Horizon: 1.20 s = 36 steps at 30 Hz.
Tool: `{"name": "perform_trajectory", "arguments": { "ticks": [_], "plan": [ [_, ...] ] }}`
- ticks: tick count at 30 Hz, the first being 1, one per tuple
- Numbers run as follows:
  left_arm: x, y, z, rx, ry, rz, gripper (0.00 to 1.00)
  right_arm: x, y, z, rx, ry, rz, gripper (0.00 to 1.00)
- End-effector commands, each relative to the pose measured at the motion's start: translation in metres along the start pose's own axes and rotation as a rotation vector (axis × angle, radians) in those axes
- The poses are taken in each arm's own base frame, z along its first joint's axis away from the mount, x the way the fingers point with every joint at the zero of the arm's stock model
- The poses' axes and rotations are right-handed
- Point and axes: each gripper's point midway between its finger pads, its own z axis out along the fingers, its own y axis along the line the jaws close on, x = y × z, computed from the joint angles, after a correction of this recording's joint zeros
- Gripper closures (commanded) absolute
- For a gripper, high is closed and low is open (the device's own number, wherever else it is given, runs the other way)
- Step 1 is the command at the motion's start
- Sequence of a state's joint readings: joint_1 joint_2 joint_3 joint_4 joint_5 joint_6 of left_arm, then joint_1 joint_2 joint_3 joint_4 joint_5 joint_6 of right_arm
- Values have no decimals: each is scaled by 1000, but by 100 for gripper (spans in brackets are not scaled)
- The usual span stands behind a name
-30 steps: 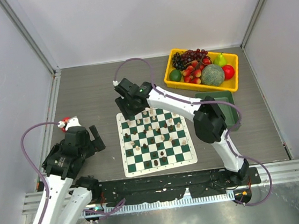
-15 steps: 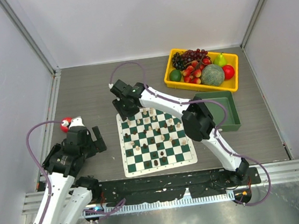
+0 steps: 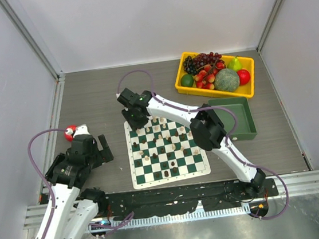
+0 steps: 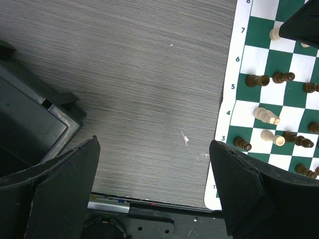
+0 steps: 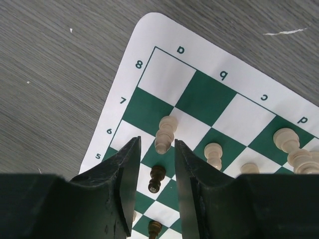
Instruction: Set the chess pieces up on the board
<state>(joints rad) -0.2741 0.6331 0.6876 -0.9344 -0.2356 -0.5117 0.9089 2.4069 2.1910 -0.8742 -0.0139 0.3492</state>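
**Right pincer poised over two pieces at the board's far left corner**

The right pincer hangs over the far left corner of the thin green-and-white checked board. Its jaws stand part-way apart with a narrow gap, pinching nothing. A small dark brown chess pawn shows inside that gap, clear of both fingers. A taller cream wooden chess piece stands just beyond the fingertips, a little off the gap's centre line. Both look upright, long axis pointing up toward the wrist, so a straight descent would likely suit either. Which one is meant I cannot tell.

The remaining chessmen stand scattered over the squares. The left pincer, spread wide, hovers above the grey wood-grain bench beside the board's left edge. The right arm is plainly nearer.
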Motion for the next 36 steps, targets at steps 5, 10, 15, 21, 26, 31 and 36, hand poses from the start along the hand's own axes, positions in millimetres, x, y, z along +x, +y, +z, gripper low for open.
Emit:
{"name": "perform_trajectory", "arguments": {
  "ticks": [5,10,15,21,26,31,36],
  "plan": [
    [-9,1,1,-9,-39,-4,0,-18,7,-5,-8,-46,-17,69],
    [-8,1,2,-9,-38,-2,0,-18,7,-6,-8,-47,-19,76],
    [-9,1,2,-9,-36,-3,0,-29,2,-15,33,-91,-21,81],
    [-8,1,2,-11,-34,-1,0,-50,-20,-34,73,-155,31,82],
    [-8,1,3,-12,-34,-2,0,-50,-40,-36,91,-163,73,81],
    [-8,1,3,-14,-33,-2,0,-51,-50,-35,95,-171,89,82],
    [-8,1,3,-14,-33,-2,1,-55,-52,-34,95,-188,100,81]
  ]
}}
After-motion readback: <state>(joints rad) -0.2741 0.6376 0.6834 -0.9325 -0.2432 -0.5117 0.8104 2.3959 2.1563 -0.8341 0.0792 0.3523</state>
